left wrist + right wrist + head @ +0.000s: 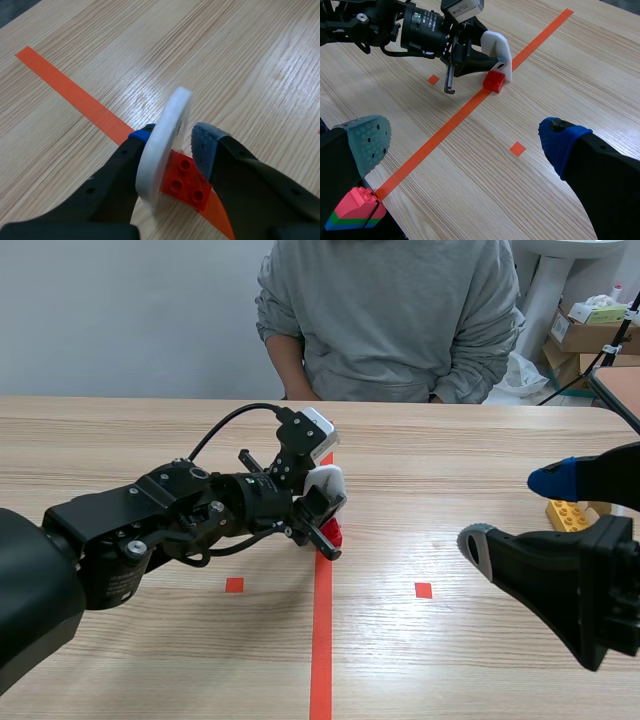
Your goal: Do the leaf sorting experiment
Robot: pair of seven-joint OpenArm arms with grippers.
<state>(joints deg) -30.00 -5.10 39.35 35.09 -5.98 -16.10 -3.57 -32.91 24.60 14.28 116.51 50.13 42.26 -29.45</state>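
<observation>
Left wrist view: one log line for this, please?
left gripper: closing on upright white flat plastic piece | red studded brick: on orange tape, beside piece

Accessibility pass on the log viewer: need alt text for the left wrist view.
A white flat piece stands on edge between the fingers of the left hand, touching the blue-padded one, a gap to the other. A red studded brick lies at its base on the orange tape line on the wooden table.
</observation>
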